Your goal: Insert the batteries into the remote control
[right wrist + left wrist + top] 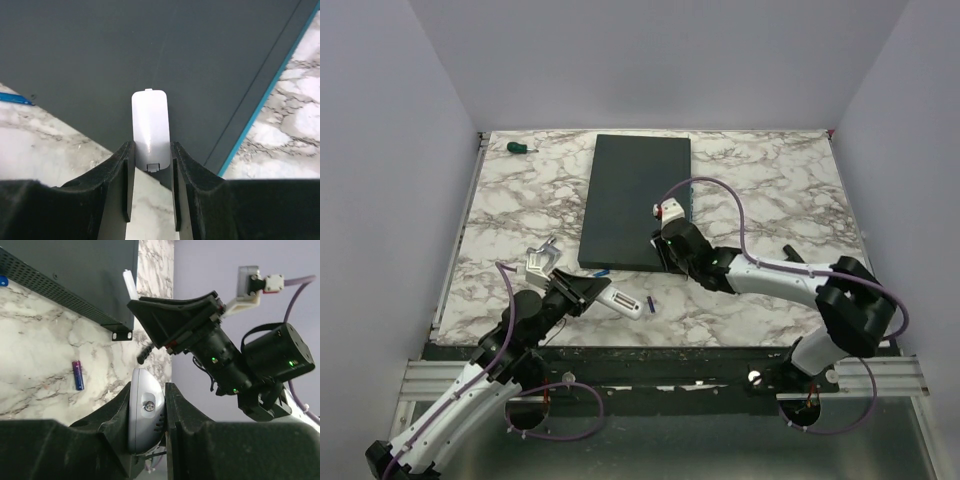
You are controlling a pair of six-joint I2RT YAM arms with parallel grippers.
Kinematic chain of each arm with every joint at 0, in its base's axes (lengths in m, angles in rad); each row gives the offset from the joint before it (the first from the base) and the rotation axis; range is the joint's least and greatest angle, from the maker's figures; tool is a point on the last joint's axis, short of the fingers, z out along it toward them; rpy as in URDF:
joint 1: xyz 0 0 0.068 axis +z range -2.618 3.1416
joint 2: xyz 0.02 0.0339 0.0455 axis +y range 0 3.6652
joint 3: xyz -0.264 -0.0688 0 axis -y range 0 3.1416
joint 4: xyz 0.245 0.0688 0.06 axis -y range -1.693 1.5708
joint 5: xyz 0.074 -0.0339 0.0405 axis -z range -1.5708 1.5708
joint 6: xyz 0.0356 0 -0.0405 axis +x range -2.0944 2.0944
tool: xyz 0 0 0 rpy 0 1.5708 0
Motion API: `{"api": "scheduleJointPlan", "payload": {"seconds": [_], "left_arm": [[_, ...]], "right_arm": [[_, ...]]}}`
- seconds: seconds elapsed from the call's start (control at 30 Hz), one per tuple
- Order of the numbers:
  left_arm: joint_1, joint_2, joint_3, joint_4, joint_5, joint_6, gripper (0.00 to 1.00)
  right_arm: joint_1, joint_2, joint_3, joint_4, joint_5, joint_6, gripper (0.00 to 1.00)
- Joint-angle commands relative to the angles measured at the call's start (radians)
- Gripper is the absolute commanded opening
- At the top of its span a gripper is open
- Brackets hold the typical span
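You hold the remote control [625, 303] steady and its small white cover [150, 125] aside.
Beside the dark grey slab [635, 195], your left gripper [149, 390] is clamped shut on the remote, bracing it for loading. Over the slab, your right gripper [151, 150] pinches the cover, likely keeping the bay clear. The purple-blue battery [78, 375] lies just beside the remote, and the blue battery [599, 271] lies at the slab's near edge.

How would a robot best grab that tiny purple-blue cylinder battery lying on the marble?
Pinch the purple-blue battery at its middle, straight down from above, fingers across its thin width: it lies flat on the marble table, with bare surface along both long sides.
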State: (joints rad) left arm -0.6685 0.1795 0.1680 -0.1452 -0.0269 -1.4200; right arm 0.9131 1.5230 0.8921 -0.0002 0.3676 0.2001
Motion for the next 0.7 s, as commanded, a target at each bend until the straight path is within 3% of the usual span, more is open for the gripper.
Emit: {"api": "scheduleJointPlan", "payload": {"seconds": [0.0,0.17,0.47,0.67], "left_arm": [[0.006,-0.023,0.052,-0.065,-0.03,0.064,0.0],[0.008,-0.031,0.061,-0.045,-0.021,0.095,0.0],[0.015,-0.022,0.086,-0.071,-0.031,0.103,0.0],[0.03,-0.005,0.118,-0.099,-0.035,0.126,0.0]], "right_arm": [[-0.033,0.084,-0.014,0.146,-0.077,-0.028,0.37],[-0.05,0.154,0.006,0.173,-0.09,-0.042,0.4],[-0.054,0.146,0.013,0.162,-0.117,-0.042,0.72],[-0.054,0.012,-0.027,0.124,-0.132,-0.039,0.75]]}}
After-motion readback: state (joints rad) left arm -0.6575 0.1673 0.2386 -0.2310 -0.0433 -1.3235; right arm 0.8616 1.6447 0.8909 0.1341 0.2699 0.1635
